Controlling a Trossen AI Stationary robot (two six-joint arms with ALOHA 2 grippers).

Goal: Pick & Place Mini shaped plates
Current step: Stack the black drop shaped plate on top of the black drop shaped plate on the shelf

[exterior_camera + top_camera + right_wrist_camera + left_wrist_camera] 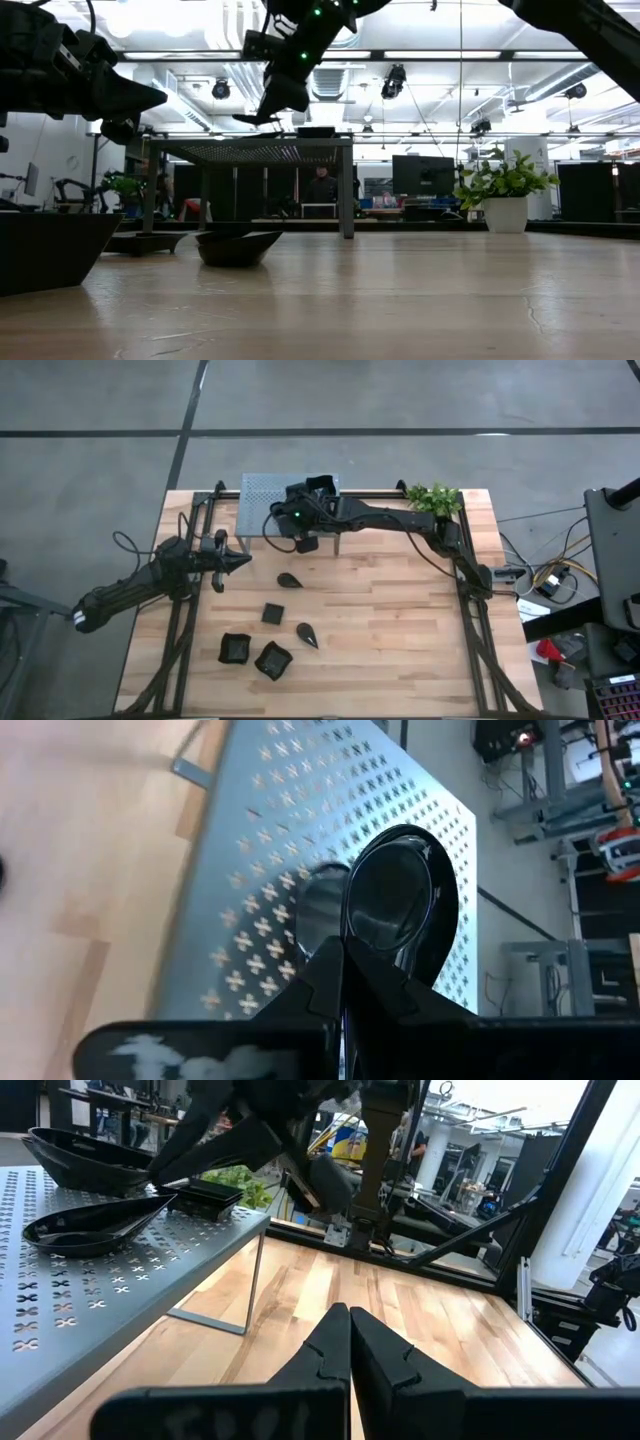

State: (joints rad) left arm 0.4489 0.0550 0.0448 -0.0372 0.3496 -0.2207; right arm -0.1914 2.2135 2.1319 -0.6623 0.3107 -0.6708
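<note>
My right gripper [342, 970] is shut on a glossy black teardrop plate [400, 895] and holds it over the grey perforated shelf [300, 810] at the table's far side [262, 490]. In the low view the gripper [283, 95] hangs just above the shelf top [250, 150]. Two black plates lie on the shelf: a teardrop [95, 1225] and a small square [205, 1200]. Two teardrops [290, 579] [307, 635], a flat square [273, 613] and two wavy-rimmed squares [235, 648] [272, 659] rest on the table. My left gripper [238, 560] is shut and hovers left of the shelf. My right gripper pinches the teardrop plate between its two fingers at the end nearest the wrist [352, 942]. The fingers slant down from the table's right side. The plate sticks out past the fingertips [258, 118], roughly level, lifted clear above the shelf top.
A green plant in a white pot [435, 498] stands at the table's far right corner. The shelf's thin legs [255, 1295] stand on the wood close to my left gripper. Bare wood spreads across the table's right half [400, 630].
</note>
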